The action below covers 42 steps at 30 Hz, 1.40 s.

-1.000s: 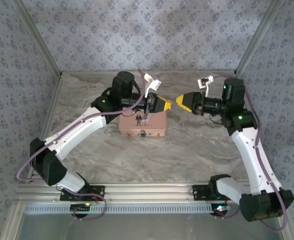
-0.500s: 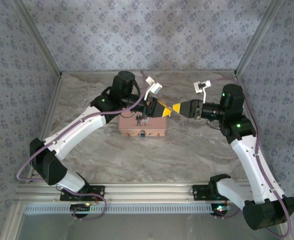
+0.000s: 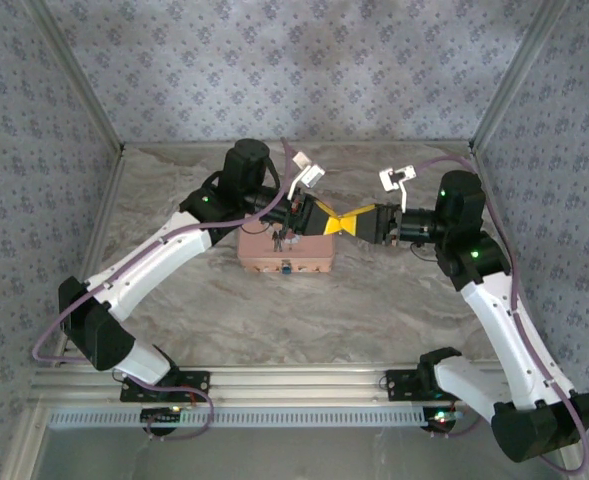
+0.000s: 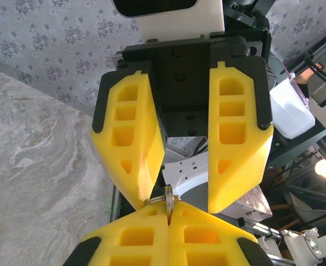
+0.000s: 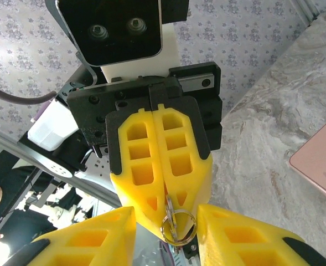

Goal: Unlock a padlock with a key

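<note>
My left gripper point(image 3: 334, 223) hovers above the right end of the pink tin point(image 3: 274, 256) and is shut on a small key point(image 4: 169, 197) with a split ring point(image 5: 180, 228). The right gripper point(image 3: 352, 220) faces it tip to tip. Its yellow fingers point(image 4: 134, 149) are open and stand on either side of the key's head without touching it. In the right wrist view my right gripper point(image 5: 165, 210) straddles the left gripper's closed fingers point(image 5: 163, 166). The padlock point(image 3: 287, 268) is a tiny bluish speck on the tin's front face.
A corner of the pink tin point(image 5: 320, 166) lies on the marble table point(image 3: 374, 300). Patterned walls enclose the table at the back and on both sides. Both arms arch over the middle of the table.
The right gripper has travelled left to meet the left gripper, and its fingers now flank the key. The left gripper with the key has tilted slightly and otherwise stayed in place.
</note>
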Each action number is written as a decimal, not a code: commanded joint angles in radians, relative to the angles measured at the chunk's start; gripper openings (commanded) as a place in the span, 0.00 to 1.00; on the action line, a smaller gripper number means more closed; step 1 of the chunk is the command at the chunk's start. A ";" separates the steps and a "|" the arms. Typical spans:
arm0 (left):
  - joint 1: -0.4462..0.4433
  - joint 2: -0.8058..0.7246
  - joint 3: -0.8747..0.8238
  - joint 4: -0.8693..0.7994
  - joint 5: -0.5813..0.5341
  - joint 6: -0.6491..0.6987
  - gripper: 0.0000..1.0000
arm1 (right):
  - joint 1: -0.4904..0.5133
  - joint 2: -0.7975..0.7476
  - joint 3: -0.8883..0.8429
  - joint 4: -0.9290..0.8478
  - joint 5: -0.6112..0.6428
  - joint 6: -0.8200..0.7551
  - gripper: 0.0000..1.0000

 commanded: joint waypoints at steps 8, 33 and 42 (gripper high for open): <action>-0.014 0.013 0.045 -0.017 0.070 0.012 0.00 | 0.022 -0.007 0.016 0.015 -0.030 -0.034 0.16; 0.046 -0.107 -0.070 0.024 0.000 0.006 0.41 | 0.024 -0.010 0.037 0.027 0.054 -0.043 0.00; 0.063 -0.126 -0.104 0.094 -0.011 -0.040 0.48 | 0.025 -0.013 0.038 0.062 0.054 -0.014 0.00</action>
